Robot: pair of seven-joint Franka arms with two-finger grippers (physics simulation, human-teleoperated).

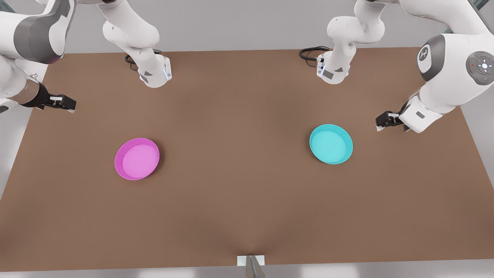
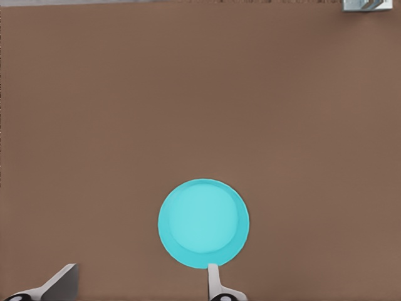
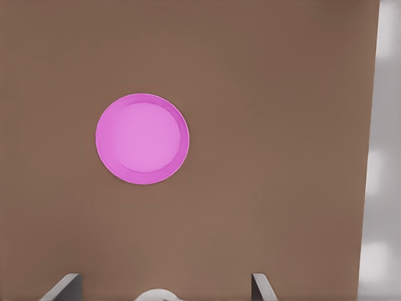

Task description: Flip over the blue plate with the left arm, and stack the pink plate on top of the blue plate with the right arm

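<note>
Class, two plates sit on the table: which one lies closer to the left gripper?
The blue plate, on the front view's right. The left gripper, open, hovers just beyond its rim, while the pink plate lies across the table, nearer the open right gripper.

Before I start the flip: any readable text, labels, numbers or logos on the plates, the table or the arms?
No readable text anywhere.
Blue plate: plain, no marking.
Pink plate: plain, no marking.
Table: bare brown surface, no marking.
Arm at the front view's right: a small emblem on a grey joint cover, a symbol too small to read.
Same arm: a round button pad with small icons, no legible characters.
</note>
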